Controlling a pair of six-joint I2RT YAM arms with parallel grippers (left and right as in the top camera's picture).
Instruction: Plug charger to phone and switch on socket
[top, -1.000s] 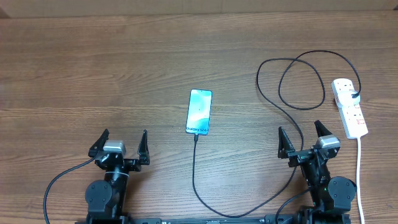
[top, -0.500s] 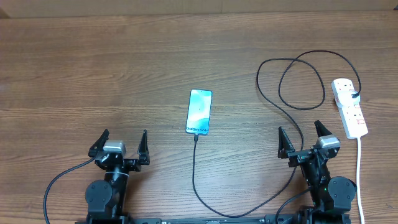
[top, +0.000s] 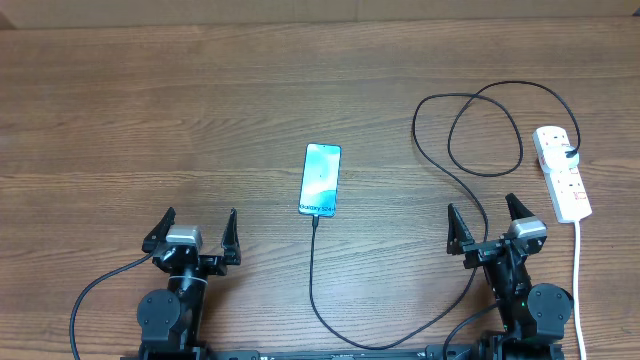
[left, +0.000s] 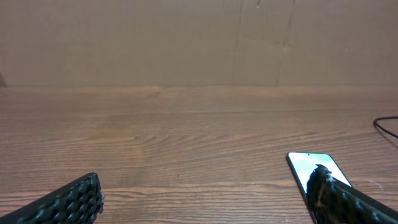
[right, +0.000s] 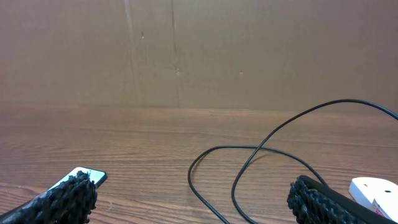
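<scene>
Left fingers (top: 231, 230) and right fingers (top: 454, 230) hover spread, empty, seemingly because the thin black charger cable (top: 311, 280) already meets the slim teal-lit phone (top: 320, 180).

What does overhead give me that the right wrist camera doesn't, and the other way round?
Only overhead: the left hand, open, the whole socket, and the charger reaching the phone's near edge. Only right wrist: the higher part of the brown wall behind the table. Both: the open right hand, a charger loop, a phone corner and one socket end.
</scene>
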